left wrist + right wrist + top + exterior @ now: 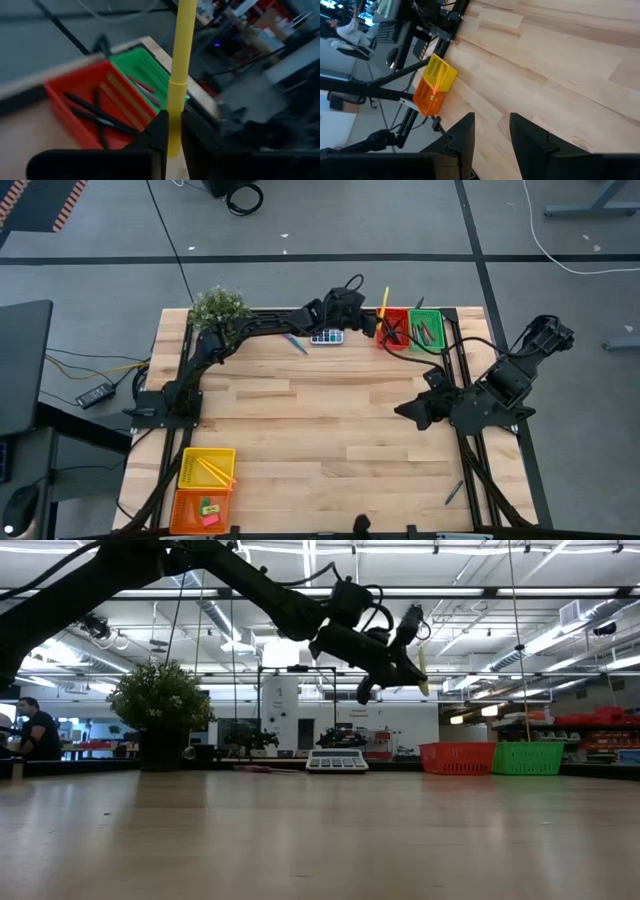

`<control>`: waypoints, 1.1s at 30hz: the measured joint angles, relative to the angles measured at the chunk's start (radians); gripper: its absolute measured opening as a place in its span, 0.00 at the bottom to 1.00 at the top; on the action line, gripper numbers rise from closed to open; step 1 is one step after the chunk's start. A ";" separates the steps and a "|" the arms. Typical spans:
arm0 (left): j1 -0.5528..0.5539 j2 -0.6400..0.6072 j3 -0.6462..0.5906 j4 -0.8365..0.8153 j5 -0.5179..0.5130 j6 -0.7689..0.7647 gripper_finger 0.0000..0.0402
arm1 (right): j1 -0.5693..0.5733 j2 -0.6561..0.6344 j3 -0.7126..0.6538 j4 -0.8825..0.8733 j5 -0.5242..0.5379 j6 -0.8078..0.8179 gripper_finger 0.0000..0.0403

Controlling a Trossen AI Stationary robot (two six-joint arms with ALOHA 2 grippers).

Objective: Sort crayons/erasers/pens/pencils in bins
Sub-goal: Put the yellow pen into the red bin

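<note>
My left gripper [370,323] hangs high over the table's far edge, beside the red bin [393,330], and is shut on the bright yellow pen [179,75]. Black pens [97,116] lie in the red bin [75,95]. The green bin [427,330] beside it holds thin crayons [145,85]. At the near left corner, the yellow bin [207,467] holds pencils and the orange bin [203,508] holds erasers. My right gripper [492,135] is open and waits above the table's right side [412,412]. My left gripper pinches the yellow pen near its thicker lower end [174,131] between its two fingers [157,132]. The long rest of the pen sticks out past the fingertips. The pen [423,668] is lifted clear, near upright and a little tilted, high above the table.
A grey calculator [327,337] and a small blue-handled thing [297,343] lie at the far edge, left of the red bin. A potted plant [218,306] stands at the far left corner. One dark stick [455,492] lies by the near right edge. Bare wood spans the middle.
</note>
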 joint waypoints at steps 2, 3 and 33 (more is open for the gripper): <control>-0.001 0.000 0.000 0.002 -0.033 0.087 0.11 | 0.000 0.000 0.000 0.000 0.006 0.000 0.32; -0.002 0.000 0.000 0.005 -0.047 0.117 0.11 | -0.001 0.000 0.000 0.000 0.009 0.000 0.32; -0.027 0.073 0.003 0.033 -0.081 0.097 0.10 | -0.119 0.001 0.000 -0.002 0.081 -0.102 0.32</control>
